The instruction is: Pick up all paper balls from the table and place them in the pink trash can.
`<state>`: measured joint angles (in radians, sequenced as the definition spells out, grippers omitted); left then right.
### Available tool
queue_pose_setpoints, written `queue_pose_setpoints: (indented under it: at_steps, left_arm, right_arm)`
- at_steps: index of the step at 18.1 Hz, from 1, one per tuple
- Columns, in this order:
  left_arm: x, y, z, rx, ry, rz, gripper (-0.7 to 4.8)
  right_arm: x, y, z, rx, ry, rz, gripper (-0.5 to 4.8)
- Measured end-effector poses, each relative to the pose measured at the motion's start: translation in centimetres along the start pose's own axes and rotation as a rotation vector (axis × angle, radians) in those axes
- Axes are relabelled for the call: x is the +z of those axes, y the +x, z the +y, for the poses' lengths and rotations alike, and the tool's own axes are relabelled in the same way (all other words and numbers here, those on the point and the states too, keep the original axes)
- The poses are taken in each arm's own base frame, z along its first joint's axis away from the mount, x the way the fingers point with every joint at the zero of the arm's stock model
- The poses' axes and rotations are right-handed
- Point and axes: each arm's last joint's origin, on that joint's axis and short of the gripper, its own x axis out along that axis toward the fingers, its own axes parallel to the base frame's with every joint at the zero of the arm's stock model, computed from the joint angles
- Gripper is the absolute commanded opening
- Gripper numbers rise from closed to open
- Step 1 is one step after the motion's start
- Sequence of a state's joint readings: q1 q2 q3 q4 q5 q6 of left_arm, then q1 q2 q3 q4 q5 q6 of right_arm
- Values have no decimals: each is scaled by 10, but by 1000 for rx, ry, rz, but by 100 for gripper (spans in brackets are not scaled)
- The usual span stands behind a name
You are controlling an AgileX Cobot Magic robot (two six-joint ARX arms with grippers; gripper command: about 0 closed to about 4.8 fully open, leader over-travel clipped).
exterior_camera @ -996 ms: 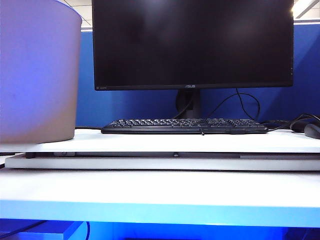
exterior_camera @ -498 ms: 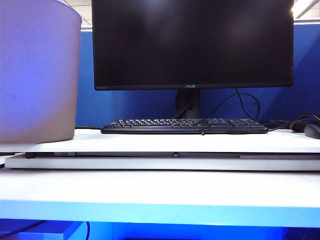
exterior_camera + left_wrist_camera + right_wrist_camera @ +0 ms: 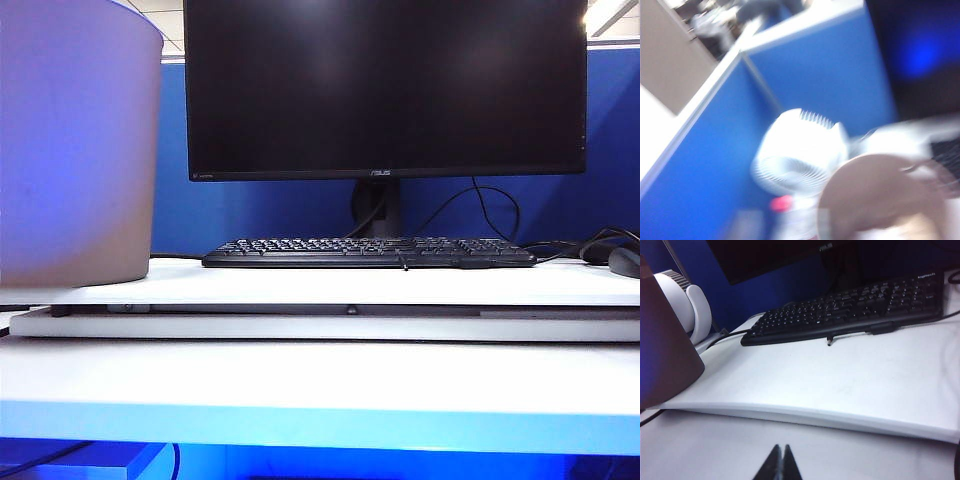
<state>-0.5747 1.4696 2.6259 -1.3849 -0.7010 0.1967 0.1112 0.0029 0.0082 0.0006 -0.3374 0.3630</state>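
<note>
- Pink trash can point(image 3: 75, 140): a large smooth bin, dusty pink turning purplish in the light, plain and unmarked. In the exterior view it stands on the raised white platform board point(image 3: 400, 285), to the left of the black keyboard point(image 3: 368, 252).
- Paper balls show in none of the three views; I cannot tell whether any lie inside the bin.
- Table point(image 3: 320, 385): white and flat, with the thin board lying on it. On the board behind the keyboard stands a dark monitor point(image 3: 385, 88), with cables trailing to its right. A blue partition wall point(image 3: 260, 210) closes off the space behind the monitor.
- Left wrist view, heavily blurred: the bin's round rim point(image 3: 880, 195) seen from above, a white desk fan point(image 3: 800, 150) just beyond it, blue partition panels behind that. The left gripper's blurred fingertips appear at the bottom edge, spread apart.
- Right gripper point(image 3: 780, 462): dark fingertips pressed together with nothing between them, hovering low over the bare table just short of the board's front edge. The bin's wall point(image 3: 665, 350) stands well off to one side of those tips, the keyboard point(image 3: 850, 305) beyond the board's open stretch.
</note>
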Motion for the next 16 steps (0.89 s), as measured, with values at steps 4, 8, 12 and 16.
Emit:
queue_pose_setpoints:
  at_steps: [4,8,12,16]
  left_arm:
    - [-39,-108,72,-473,-317,-266,-6]
    - [-99,-186,135,-588,-468,-482,-6]
    - [-157,-237,172,-647,-520,-656,-6]
    - [-182,-252,183,-603,-549,-692,-6]
  right_arm:
    - [1,0,1,7,-4,-11,-1]
    - [1,0,1,8,-5,-12,-1]
    - [1,0,1,9,-6,-14,-1]
    - [1,0,1,8,-6,-14,-1]
